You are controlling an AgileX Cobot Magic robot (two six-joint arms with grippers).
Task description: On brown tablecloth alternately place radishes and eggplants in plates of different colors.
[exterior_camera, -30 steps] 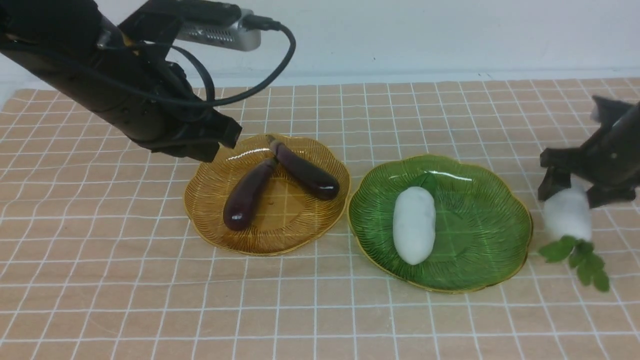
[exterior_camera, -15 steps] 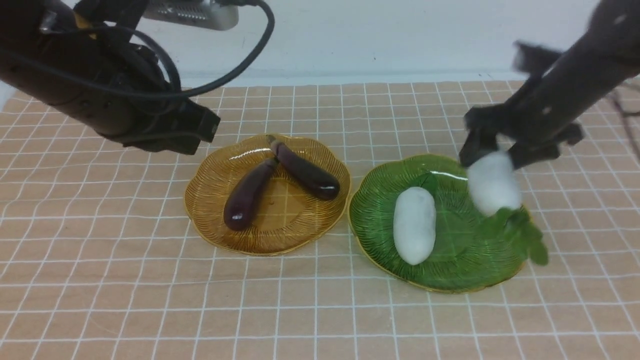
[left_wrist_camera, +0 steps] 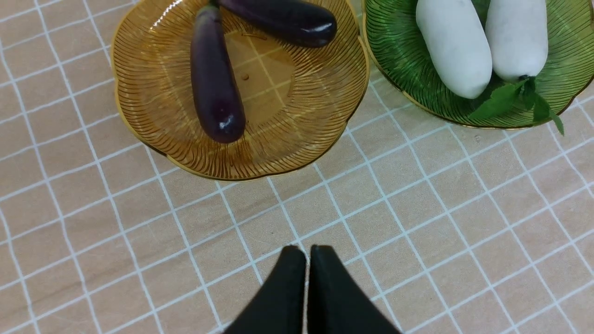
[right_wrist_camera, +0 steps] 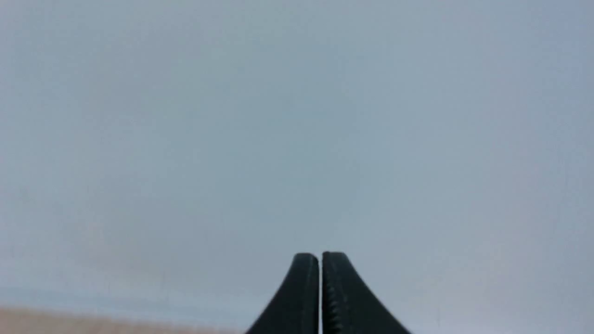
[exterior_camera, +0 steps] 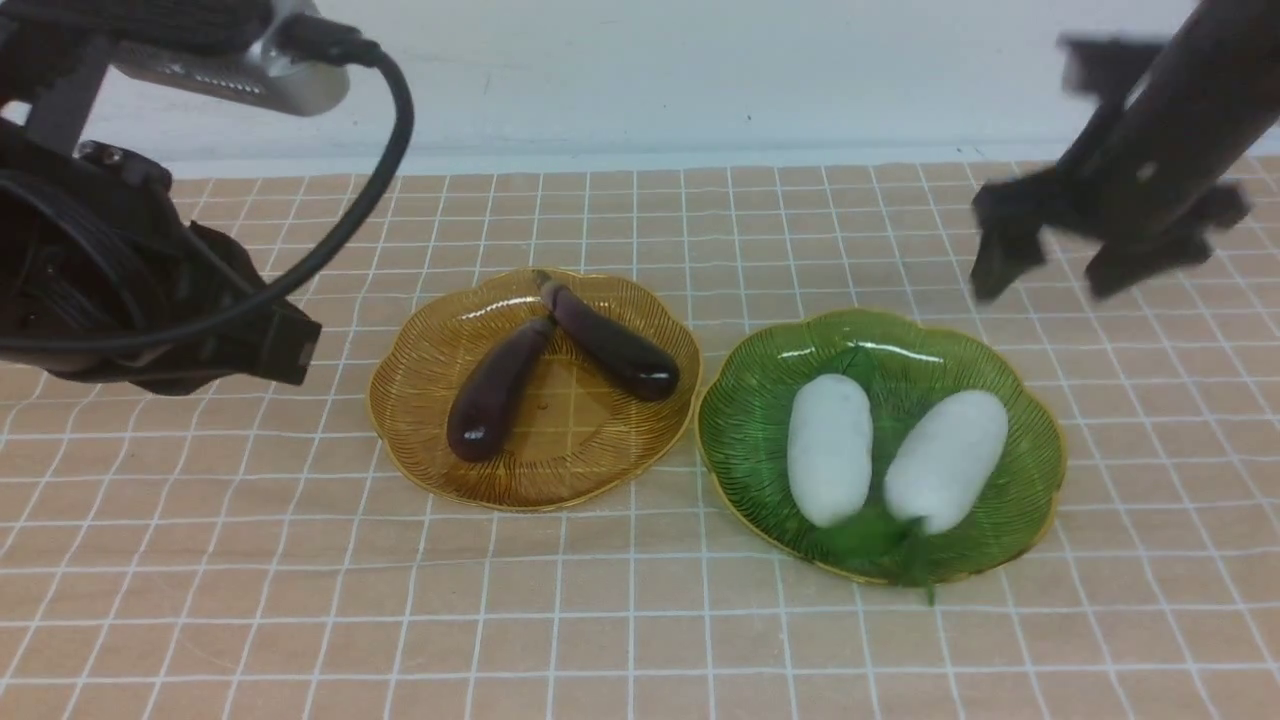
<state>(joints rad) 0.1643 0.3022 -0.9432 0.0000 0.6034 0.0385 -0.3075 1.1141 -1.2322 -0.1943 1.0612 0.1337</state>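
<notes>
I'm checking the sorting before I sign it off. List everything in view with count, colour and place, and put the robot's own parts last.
Tablecloth: one, tan-brown with a white grid, covers the table.
Amber plate: one, amber-brown with a gold rim, left of centre.
Green plate: one, green with a gold rim, right of the amber plate.
Eggplants: two, dark purple, both in the amber plate.
Radishes: two, white with green leaves, side by side in the green plate.
Wall: one, white, behind the table.
Camera: one, silver, with a black cable, on the left arm.
Left gripper: black, shut, empty, over the cloth left of the amber plate.
Right gripper: black, shut, empty, raised beyond the green plate.
</notes>
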